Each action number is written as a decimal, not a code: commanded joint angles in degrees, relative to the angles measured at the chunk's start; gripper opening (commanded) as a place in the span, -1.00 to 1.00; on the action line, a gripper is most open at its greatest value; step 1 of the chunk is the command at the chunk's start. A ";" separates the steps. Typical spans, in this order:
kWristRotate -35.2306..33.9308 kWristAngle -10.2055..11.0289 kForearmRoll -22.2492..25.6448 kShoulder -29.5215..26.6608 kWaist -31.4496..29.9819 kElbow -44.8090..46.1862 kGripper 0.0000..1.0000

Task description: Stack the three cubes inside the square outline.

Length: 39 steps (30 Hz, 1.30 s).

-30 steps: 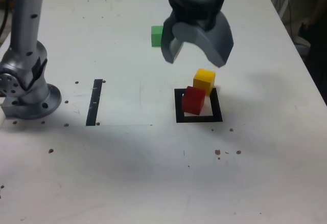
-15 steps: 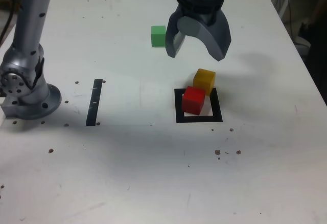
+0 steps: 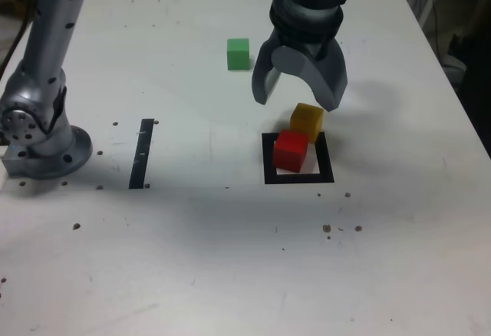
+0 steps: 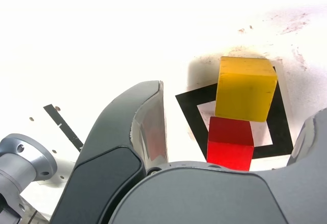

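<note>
The red cube point(image 3: 291, 150) sits inside the square outline point(image 3: 299, 178), towards its left side in the exterior view. Against the red cube's far side stands the yellow cube point(image 3: 307, 121), resting over the outline's far border. The green cube point(image 3: 238, 54) lies alone, farther back and to the exterior view's left. My gripper point(image 3: 297, 100) hangs open just above and behind the yellow cube, holding nothing. In the wrist view the yellow cube point(image 4: 245, 88) and red cube point(image 4: 230, 143) show on the outline point(image 4: 190, 107) between my spread fingers point(image 4: 148, 127).
A narrow black strip point(image 3: 142, 152) is taped on the white table point(image 3: 230, 259) at the exterior view's left. The arm's grey base point(image 3: 38, 136) stands at the far left edge. Small dark specks dot the tabletop.
The gripper has come down towards the yellow cube, uncovering the green cube. It stays open. No cube has moved.
</note>
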 commanded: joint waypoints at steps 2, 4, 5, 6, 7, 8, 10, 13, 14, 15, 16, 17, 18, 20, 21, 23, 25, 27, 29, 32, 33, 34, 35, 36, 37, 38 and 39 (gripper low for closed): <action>0.26 -0.50 -0.96 1.92 -0.02 0.01 0.88; 0.31 -0.92 -1.66 2.77 -0.02 -0.03 0.88; 0.33 -1.09 -1.99 3.22 -0.02 -0.04 0.88; 0.35 -1.23 -2.32 3.66 -0.02 -0.03 0.88; 0.39 -1.34 -2.58 4.09 -0.02 0.00 0.87; 0.44 -1.42 -2.77 4.48 -0.02 0.02 0.87; 0.55 -1.46 -3.00 5.01 -0.02 0.03 0.85; 0.71 -1.43 -3.14 5.34 -0.02 0.01 0.78; 0.78 -1.40 -3.21 5.38 -0.02 -0.01 0.75; 0.83 -1.38 -3.29 5.45 -0.02 -0.02 0.72; 0.90 -1.38 -3.37 5.55 -0.02 -0.05 0.69; 0.99 -1.40 -3.44 5.71 -0.02 -0.13 0.66; 1.11 -1.42 -3.52 5.89 -0.01 -0.24 0.62; 1.38 -1.51 -3.61 6.28 0.01 -0.61 0.52; 1.52 -1.57 -3.61 6.46 0.03 -0.85 0.46; 1.78 -1.60 -3.60 6.74 0.05 -1.35 0.33; 1.92 -1.51 -3.61 6.94 0.07 -1.73 0.24; 1.96 -1.38 -3.63 7.18 0.09 -1.92 0.20; 1.96 -1.21 -3.66 7.46 0.23 -2.10 0.15; 2.00 -0.97 -3.59 7.61 0.51 -2.38 -0.03; 2.03 -0.91 -3.54 7.63 0.62 -2.47 -0.09; 2.06 -0.89 -3.41 7.65 0.71 -2.54 -0.15; 2.13 -0.90 -3.22 7.72 0.80 -2.60 -0.19; 2.23 -0.94 -2.97 7.84 0.88 -2.69 -0.22; 2.34 -0.99 -2.61 7.99 0.96 -2.81 -0.23; 2.44 -1.02 -2.18 8.15 1.02 -2.97 -0.23; 2.54 -1.04 -1.70 8.29 1.07 -3.18 -0.23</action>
